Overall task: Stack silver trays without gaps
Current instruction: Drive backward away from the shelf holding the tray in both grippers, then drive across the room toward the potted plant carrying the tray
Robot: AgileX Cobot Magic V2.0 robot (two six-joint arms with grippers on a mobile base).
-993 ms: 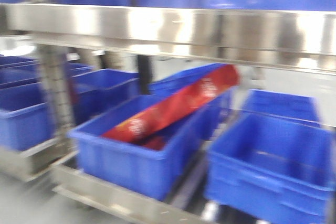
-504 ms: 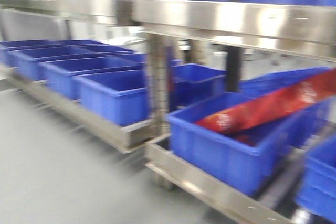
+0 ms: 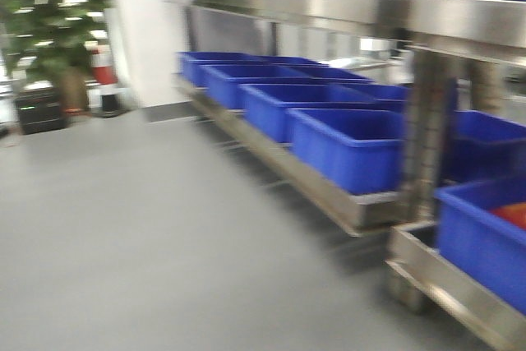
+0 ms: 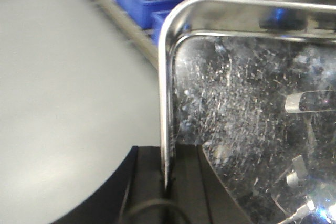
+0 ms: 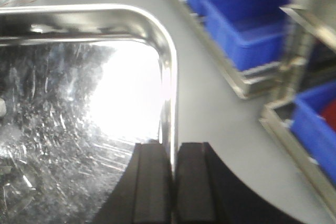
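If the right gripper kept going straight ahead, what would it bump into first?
The right gripper is shut on the rim of the silver tray. Beyond it probably only grey floor; the blue bins sit off to the right.

The front view has swung left along the rack. The blue bin (image 3: 481, 240) with the red packet (image 3: 511, 214), central a second ago, is now cut off at the right edge, with only a sliver of red showing. Open grey floor (image 3: 164, 228) now fills the left, and a potted plant (image 3: 51, 22) has appeared at the far end.
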